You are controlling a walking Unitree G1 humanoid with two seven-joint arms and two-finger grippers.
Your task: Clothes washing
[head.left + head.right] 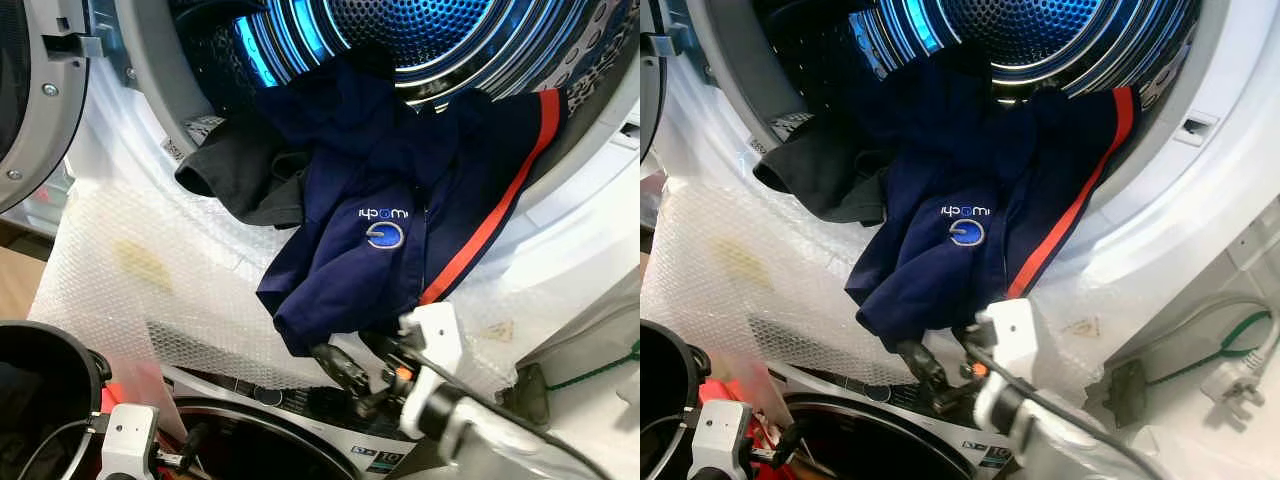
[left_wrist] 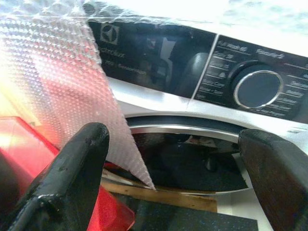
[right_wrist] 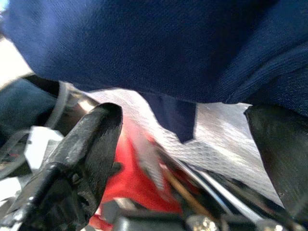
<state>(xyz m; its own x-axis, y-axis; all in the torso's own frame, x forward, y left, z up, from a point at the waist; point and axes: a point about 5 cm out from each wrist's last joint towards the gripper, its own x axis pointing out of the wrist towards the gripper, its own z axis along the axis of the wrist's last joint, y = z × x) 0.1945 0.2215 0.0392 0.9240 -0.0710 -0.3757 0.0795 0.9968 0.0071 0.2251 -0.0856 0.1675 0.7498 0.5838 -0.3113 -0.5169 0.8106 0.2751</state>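
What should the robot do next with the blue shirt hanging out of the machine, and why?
Probably lift the right gripper a little and close it on the navy shirt's hanging hem. Its fingers are open just under that edge, holding nothing, and the shirt still drapes out of the drum over the bubble wrap.

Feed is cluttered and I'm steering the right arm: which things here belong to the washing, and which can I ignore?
Job:
navy shirt
black garment
drum
right gripper, jaws open under the shirt hem

Ignore:
bubble wrap
lower machine's dial
plug
left gripper, idle
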